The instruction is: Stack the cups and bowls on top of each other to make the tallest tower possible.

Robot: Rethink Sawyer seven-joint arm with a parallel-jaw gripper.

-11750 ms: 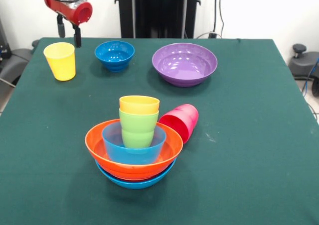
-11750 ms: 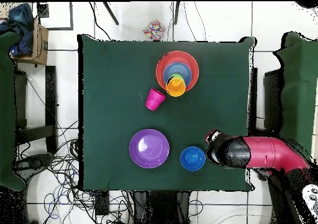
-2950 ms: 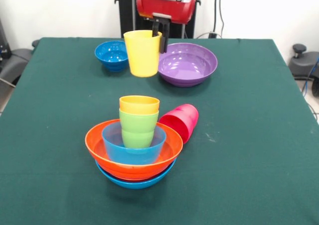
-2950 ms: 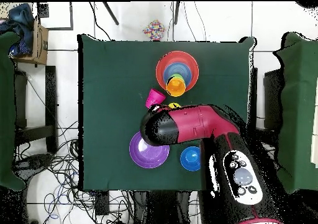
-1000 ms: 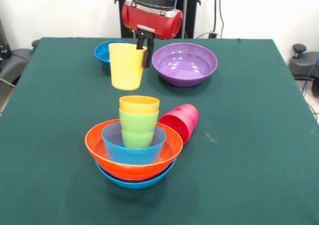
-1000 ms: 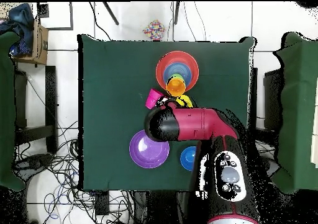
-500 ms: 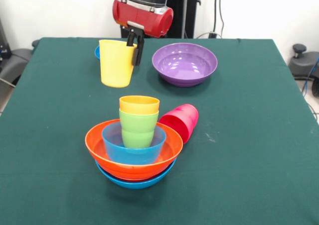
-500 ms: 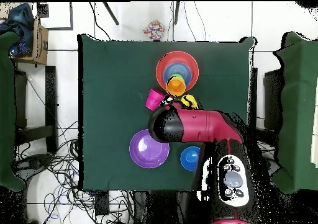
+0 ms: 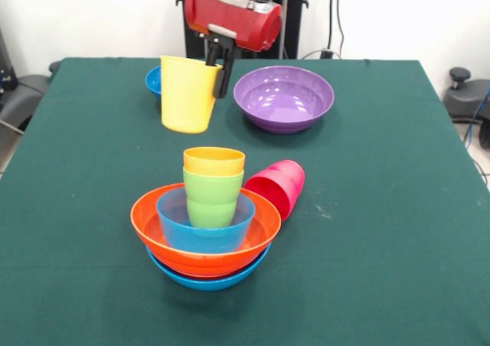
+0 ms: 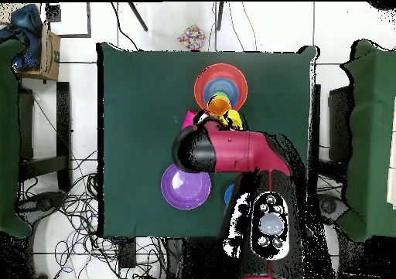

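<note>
While clamped across the rim of the tall glossy yellow plastic cup (image 9: 188, 93), gripper (image 9: 217, 64) now back toward the nested tower of coloured bowls and cups (image 9: 207, 223), hanging at its twelve o'clock, tilted, not yet overhead; realignment needed.

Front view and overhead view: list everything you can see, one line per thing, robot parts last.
tower: one stack at the table's near middle; light-blue bowl at the base, orange bowl, small light-blue bowl, then green cup and an orange-yellow cup on top.
yellow cup: one, held in the air behind the tower.
pink cup: one, lying on its side right of the tower.
purple bowl: one, far side.
dark-blue bowl: one, far side, mostly hidden behind the yellow cup.
table: one, green cloth.
gripper: one, red and black; fingers clamp the yellow cup's rim.
</note>
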